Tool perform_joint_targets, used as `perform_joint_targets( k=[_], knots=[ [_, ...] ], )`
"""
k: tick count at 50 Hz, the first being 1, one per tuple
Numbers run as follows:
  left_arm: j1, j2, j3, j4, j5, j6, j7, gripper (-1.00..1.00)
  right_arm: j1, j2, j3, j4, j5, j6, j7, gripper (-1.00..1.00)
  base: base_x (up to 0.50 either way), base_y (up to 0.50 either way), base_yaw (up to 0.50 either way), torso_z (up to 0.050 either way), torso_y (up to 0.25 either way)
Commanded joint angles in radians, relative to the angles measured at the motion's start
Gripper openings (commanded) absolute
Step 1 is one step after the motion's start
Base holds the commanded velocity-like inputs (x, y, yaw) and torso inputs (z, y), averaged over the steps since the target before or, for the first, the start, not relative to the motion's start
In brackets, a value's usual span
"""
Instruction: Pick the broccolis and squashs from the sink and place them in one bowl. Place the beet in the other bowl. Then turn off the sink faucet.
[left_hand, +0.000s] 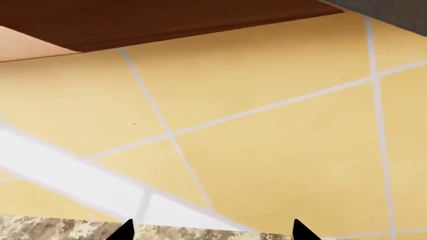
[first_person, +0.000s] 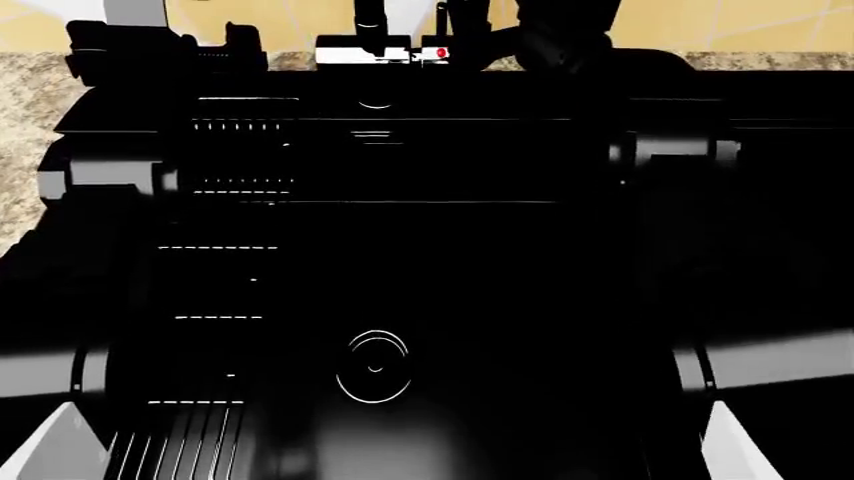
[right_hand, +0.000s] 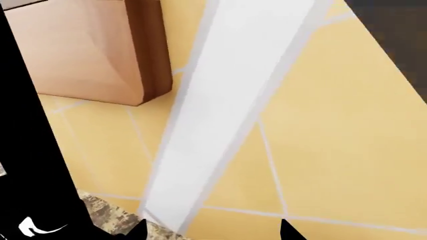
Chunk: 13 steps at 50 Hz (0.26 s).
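Head view: your large glossy black sink basin fills nearly the whole frame, its ridged drainer lines on the left side and the round drain ring near the front. No broccoli, squash or beet can be made out in the basin – it is too dark to tell. At the back edge of the speckled stone counter stands the black upright faucet spout on its shiny black-and-white base, w/ the small red-marked side lever just beside it on the right. Both arms show as black shapes with light-grey and white sections over the sink.

Left wrist view: left gripper – two black fingertips spread wide, nothing between them, pointed at the yellow tiled wall above the counter's back edge; a brown wooden cabinet hangs overhead.

Right wrist view: right gripper likewise held wide & empty, facing the tiled wall and a white vertical strip.
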Motion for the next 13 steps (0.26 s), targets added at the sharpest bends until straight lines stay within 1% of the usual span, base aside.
perform_joint_targets(
  k=[1, 3, 6, 9, 13],
  knots=[
    [0.004, -0.003, -0.002, 0.0, 0.0, 0.001, 0.003, 1.0, 0.011, -0.021, -0.151, 0.0, 0.163, -0.027, -0.081, 1.0, 0.0, 0.0, 0.0, 0.0, 0.0],
    [0.005, -0.003, -0.003, 0.0, 0.0, 0.0, 0.003, 1.0, 0.011, -0.021, -0.163, 0.0, 0.171, -0.032, -0.077, 1.0, 0.0, 0.0, 0.0, 0.0, 0.0],
    [0.007, -0.003, -0.003, 0.0, 0.0, 0.001, 0.005, 1.0, 0.013, -0.021, -0.134, 0.0, 0.141, -0.033, -0.066, 1.0, 0.0, 0.0, 0.0, 0.0, 0.0],
    [0.007, -0.004, -0.005, 0.0, 0.0, 0.001, 0.005, 1.0, 0.018, -0.021, -0.056, 0.0, 0.063, -0.031, -0.044, 1.0, 0.0, 0.0, 0.0, 0.0, 0.0],
    [0.008, -0.004, -0.007, 0.0, -0.001, 0.002, 0.008, 1.0, 0.027, -0.02, 0.08, 0.0, -0.067, -0.03, -0.014, 1.0, 0.0, 0.0, 0.0, 0.0, 0.004]
  ],
)
